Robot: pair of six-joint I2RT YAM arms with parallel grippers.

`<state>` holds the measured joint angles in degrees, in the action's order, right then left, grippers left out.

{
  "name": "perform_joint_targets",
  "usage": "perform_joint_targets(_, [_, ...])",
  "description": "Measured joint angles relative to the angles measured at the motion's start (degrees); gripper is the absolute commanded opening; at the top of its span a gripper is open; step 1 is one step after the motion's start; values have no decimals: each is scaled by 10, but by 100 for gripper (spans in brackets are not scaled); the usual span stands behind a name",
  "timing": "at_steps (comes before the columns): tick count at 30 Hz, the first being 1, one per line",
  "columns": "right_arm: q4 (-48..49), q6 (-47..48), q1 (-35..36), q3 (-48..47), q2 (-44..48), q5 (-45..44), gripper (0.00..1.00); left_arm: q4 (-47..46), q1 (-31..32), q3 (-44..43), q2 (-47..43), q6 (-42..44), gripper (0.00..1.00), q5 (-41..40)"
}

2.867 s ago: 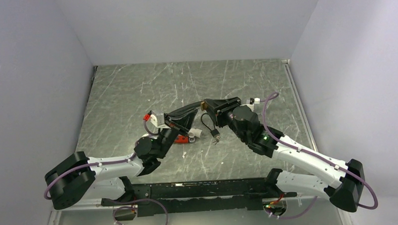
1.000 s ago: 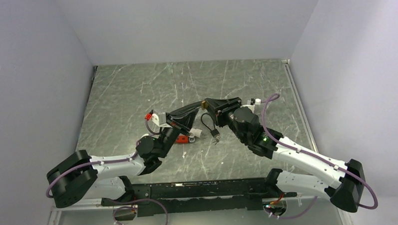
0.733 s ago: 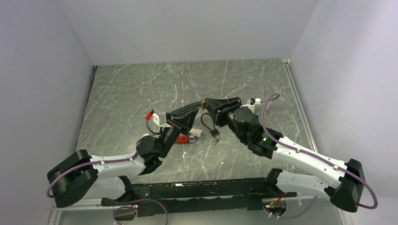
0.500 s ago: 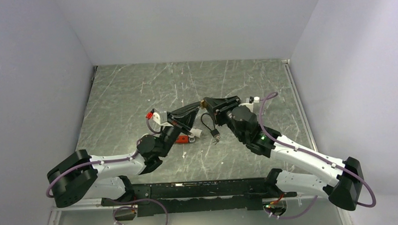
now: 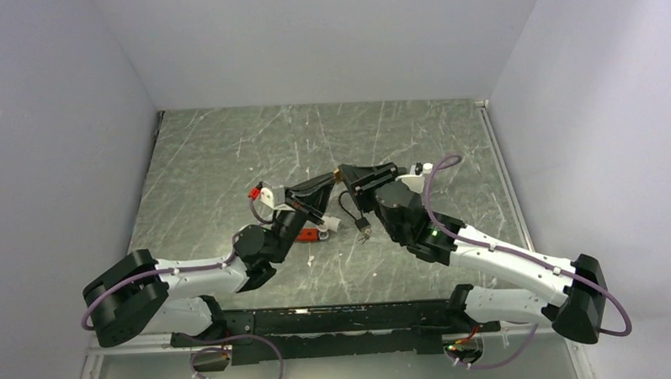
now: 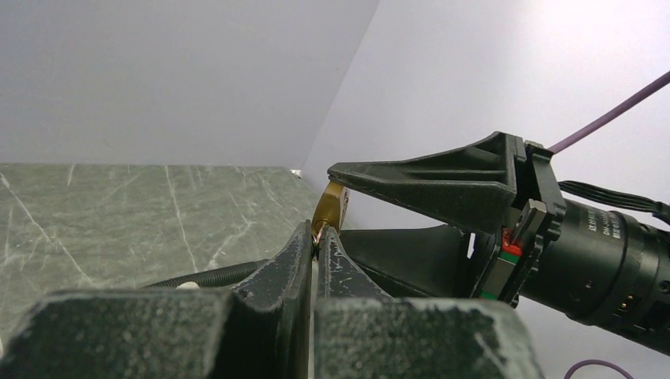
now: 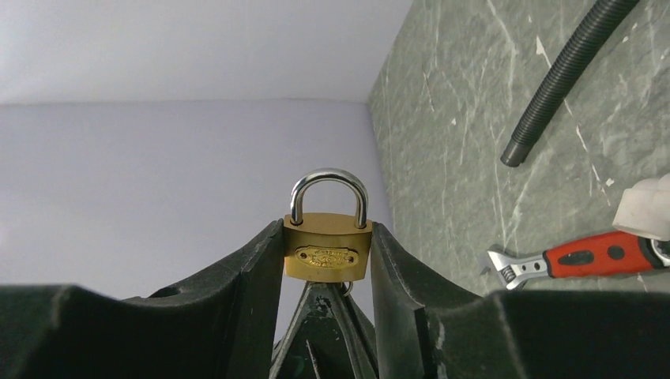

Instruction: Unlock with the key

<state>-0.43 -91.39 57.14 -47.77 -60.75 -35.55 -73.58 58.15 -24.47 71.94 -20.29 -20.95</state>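
The brass padlock with its steel shackle up is clamped by its sides in my right gripper, held above the table. My left gripper is shut, its tips pressed against the underside of the padlock. The key shows only as a thin metal sliver pinched between those tips. A small ring peeks out below the lock body. From above, both grippers meet at the padlock near the table's middle.
A red-handled wrench lies on the table under the arms, with a small white scrap beside it. A thin black cable loops nearby, ending at a small black lock with keys. Grey walls close three sides.
Both arms have shifted slightly, the right forearm swinging inward. The padlock stays clamped and the left tips stay at its underside.
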Motion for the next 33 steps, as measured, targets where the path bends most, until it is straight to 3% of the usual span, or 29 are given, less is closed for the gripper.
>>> perform_joint_targets(18, [-43, 49, 7, -47, -9, -29, 0, -45, -11, -15, 31, 102, 0, 59])
perform_joint_targets(23, [-167, 51, 5, -135, -36, -28, 0, 47, -16, -35, -12, 169, 0, 98])
perform_joint_targets(33, [-320, 51, -1, -218, -59, 17, 0, 215, -4, -59, -76, 336, 0, 148])
